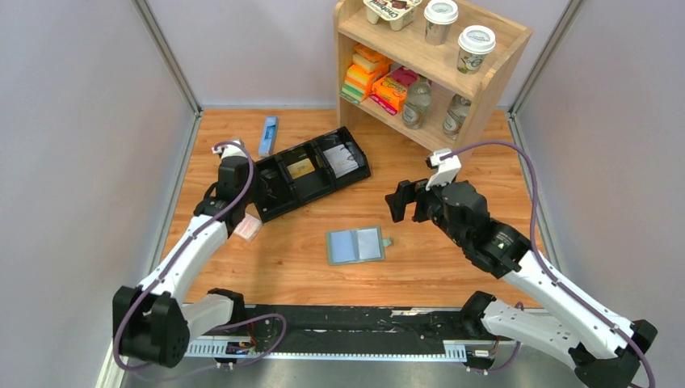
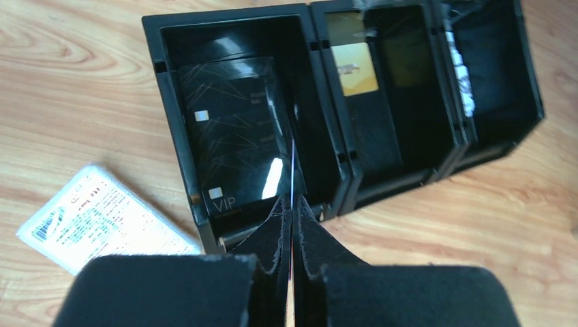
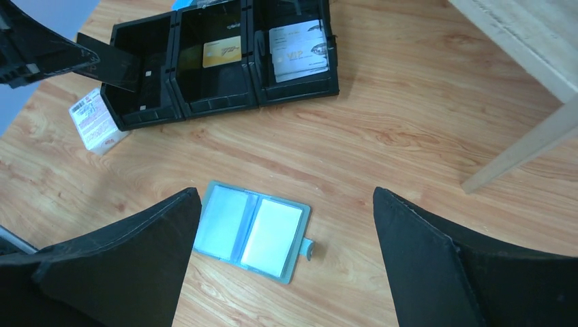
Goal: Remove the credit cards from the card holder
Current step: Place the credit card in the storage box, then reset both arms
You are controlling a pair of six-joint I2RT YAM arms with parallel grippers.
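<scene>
The card holder (image 1: 355, 245) (image 3: 252, 230) lies open and flat on the wooden table, its two pale blue pockets facing up. My right gripper (image 1: 401, 202) (image 3: 287, 194) hangs open above it, holding nothing. My left gripper (image 1: 258, 190) (image 2: 292, 204) is shut on a dark credit card (image 3: 112, 65), seen edge-on in the left wrist view (image 2: 292, 170), over the left compartment of the black tray (image 1: 355, 174) (image 2: 225, 17). A black VIP card (image 2: 235, 146) lies in that compartment. A gold card (image 1: 301, 168) (image 2: 354, 68) is in the middle one and a silver-white card (image 1: 343, 158) (image 3: 298, 49) in the right one.
A pink-and-white packet (image 1: 247, 229) (image 2: 95, 218) lies just left of the tray. A blue object (image 1: 268, 135) rests near the back wall. A wooden shelf (image 1: 501, 81) with cups, bottles and boxes stands at the back right, with its leg (image 3: 518, 150) near my right arm.
</scene>
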